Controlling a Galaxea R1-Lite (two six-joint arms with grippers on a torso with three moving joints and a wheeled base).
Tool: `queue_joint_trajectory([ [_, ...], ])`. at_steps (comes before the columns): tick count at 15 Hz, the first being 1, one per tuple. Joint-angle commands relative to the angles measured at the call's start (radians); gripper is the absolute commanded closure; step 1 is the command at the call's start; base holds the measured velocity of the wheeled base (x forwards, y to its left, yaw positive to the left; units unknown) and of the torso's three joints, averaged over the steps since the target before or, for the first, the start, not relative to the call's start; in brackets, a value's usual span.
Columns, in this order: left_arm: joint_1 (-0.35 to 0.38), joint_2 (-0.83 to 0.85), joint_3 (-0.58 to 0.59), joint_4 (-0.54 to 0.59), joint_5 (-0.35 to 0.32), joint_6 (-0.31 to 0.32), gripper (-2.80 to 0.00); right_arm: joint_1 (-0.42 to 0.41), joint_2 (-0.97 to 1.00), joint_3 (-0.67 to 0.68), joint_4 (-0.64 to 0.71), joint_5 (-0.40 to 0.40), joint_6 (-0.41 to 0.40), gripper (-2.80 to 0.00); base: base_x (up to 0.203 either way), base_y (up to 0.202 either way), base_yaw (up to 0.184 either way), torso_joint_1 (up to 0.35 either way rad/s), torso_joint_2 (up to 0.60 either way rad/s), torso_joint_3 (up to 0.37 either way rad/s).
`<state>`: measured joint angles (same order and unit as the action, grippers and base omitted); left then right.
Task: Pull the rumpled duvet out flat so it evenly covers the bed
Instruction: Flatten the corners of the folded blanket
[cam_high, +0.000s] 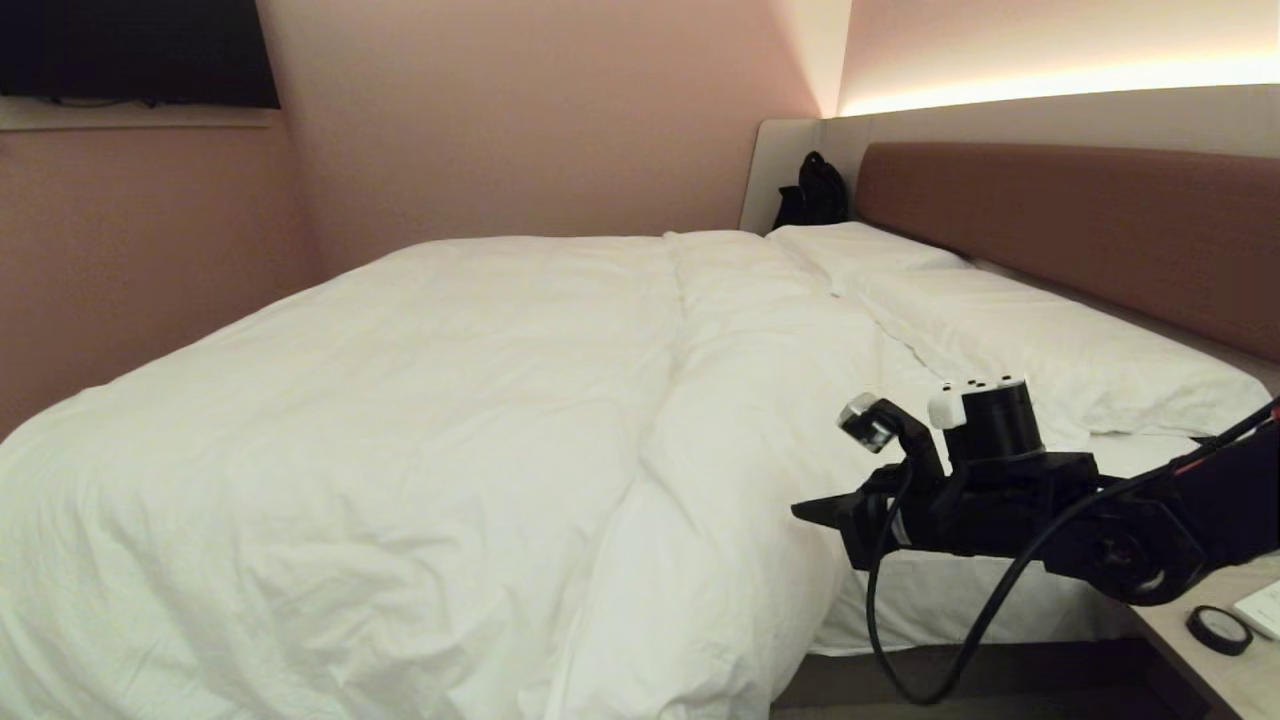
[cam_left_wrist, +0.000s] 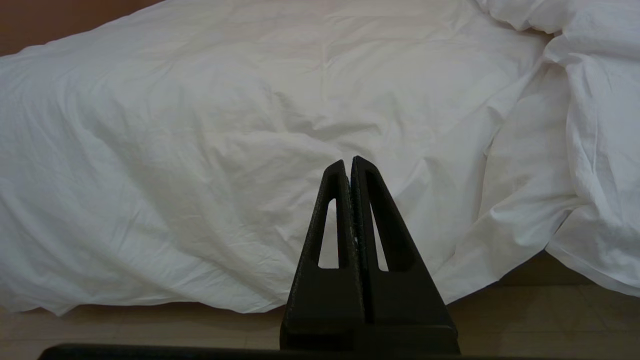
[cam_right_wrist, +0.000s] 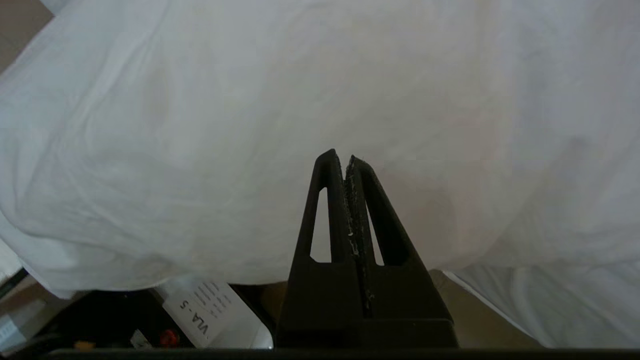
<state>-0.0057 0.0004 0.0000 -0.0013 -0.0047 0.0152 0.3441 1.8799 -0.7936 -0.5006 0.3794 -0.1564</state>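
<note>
Duvet (cam_high: 400, 400) bunched on bed (cam_high: 960, 600), ridge nr pillows (cam_high: 1050, 350).
Right pincer (cam_high: 815, 515) closed, empty, beside ridge; left pincer (cam_left_wrist: 348, 165) closed too. Soft, bulky, light: prob. best pinch ridge edge.

We are in a hotel-style bedroom: a double bed (cam_high: 420, 420) with padded headboard (cam_high: 1080, 230), pillows (cam_high: 1040, 350), wall-mounted screen (cam_high: 140, 50).

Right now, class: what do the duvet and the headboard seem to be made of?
Duvet: soft white woven fabric, probably cotton, matte, over a puffy filling; it creases finely and bulges in thick folds.
Headboard: reddish-brown padded upholstery, perhaps faux leather or smooth cloth; even, low-sheen surface with rounded edges. Which one cannot be told.
</note>
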Motion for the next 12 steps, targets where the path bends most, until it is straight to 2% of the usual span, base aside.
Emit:
queue_joint_trajectory([
  [1, 0.000, 0.000, 0.000, 0.000, 0.000, 0.000, 0.00, 0.013, -0.050, 0.035, -0.001, 0.004, -0.061, 0.00, 0.000, 0.000, 0.000, 0.000, 0.00, 0.000],
  [5, 0.000, 0.000, 0.000, 0.000, 0.000, 0.000, 0.00, 0.030, -0.069, 0.087, 0.001, 0.006, -0.153, 0.00, 0.000, 0.000, 0.000, 0.000, 0.00, 0.000],
  [6, 0.000, 0.000, 0.000, 0.000, 0.000, 0.000, 0.00, 0.040, -0.068, 0.097, 0.001, 0.005, -0.168, -2.80, 0.000, 0.000, 0.000, 0.000, 0.00, 0.000],
  [10, 0.000, 0.000, 0.000, 0.000, 0.000, 0.000, 0.00, 0.088, -0.067, 0.161, 0.004, 0.004, -0.297, -2.80, 0.000, 0.000, 0.000, 0.000, 0.00, 0.000],
  [12, 0.000, 0.000, 0.000, 0.000, 0.000, 0.000, 0.00, 0.147, -0.057, 0.202, 0.003, 0.004, -0.357, -2.80, 0.000, 0.000, 0.000, 0.000, 0.00, 0.000],
])
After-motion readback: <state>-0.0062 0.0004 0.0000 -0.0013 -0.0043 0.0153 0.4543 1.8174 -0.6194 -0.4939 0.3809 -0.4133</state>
